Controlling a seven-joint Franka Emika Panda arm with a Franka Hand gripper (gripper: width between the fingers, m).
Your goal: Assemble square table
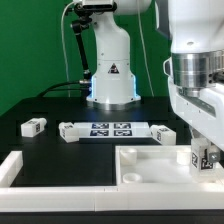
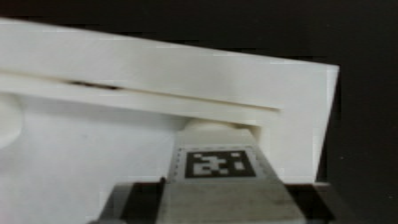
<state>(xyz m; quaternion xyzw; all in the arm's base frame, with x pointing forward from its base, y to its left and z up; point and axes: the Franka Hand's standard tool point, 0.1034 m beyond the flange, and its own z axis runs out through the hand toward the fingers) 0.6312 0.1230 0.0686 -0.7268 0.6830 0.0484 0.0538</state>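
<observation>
White leg (image 2: 217,150), grasped by the pincer (image 2: 217,196), sits against the tabletop (image 2: 125,75) edge.

A plain green wall (image 1: 30,50) closes the far side of the scene. In front of it lies a black table (image 1: 50,150); its top is matt, with a weak shine from bright and even light. The marker board (image 1: 110,130) lies flat in the middle of the table. A low white border bar (image 1: 12,165) stands at the near left corner and runs along the near edge.
</observation>
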